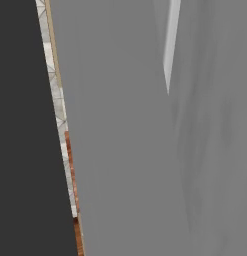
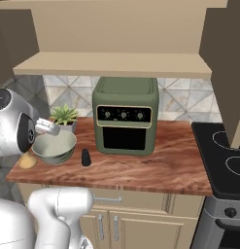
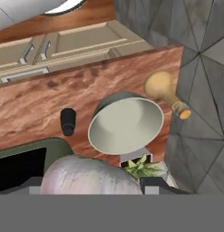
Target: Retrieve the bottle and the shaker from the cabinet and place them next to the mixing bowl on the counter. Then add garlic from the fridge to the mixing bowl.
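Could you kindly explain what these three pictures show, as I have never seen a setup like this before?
This is a rendered kitchen with a white robot arm on a driving base. Two cameras ride on the base. The left one faces flat grey and dark panels close up; the right one looks over the wooden counter. The third camera sits on the hand, so its picture is turned round. On the counter stand a pale green mixing bowl, a small black shaker, a tan round-bellied bottle standing upright, a potted green plant and a dark green oven. A pale purplish garlic bulb appears held at the hand, above the bowl.
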You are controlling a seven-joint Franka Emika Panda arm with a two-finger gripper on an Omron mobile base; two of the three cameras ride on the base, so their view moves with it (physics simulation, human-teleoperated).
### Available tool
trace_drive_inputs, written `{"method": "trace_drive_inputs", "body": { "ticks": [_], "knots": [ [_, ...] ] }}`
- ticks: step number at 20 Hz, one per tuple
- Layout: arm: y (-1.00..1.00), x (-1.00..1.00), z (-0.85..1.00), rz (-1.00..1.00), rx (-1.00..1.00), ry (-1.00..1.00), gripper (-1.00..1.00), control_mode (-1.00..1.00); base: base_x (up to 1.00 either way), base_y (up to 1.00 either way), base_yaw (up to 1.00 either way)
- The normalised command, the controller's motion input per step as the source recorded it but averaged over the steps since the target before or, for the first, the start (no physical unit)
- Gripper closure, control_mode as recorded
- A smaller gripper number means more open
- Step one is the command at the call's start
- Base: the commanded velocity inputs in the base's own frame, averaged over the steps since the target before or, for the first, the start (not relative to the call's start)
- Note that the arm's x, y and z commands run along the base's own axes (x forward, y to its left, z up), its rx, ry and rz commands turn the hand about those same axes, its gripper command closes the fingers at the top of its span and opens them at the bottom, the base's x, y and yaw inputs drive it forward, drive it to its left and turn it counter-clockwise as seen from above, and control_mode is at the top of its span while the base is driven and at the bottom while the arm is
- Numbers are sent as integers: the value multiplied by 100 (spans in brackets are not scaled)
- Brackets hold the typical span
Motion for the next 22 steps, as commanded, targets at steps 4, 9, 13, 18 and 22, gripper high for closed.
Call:
{"method": "trace_drive_inputs", "body": {
  "ticks": [4,9,13,18,22],
  "knots": [
    [36,43,-21,7,0,20,100,-100,0,0,0],
    [29,38,-44,4,0,16,100,-100,0,0,0],
    [14,31,-47,2,0,10,100,-100,0,0,0],
    [3,23,-54,0,0,0,100,-100,0,0,0],
    [0,27,-41,0,0,0,100,-100,0,0,0]
  ]
}}
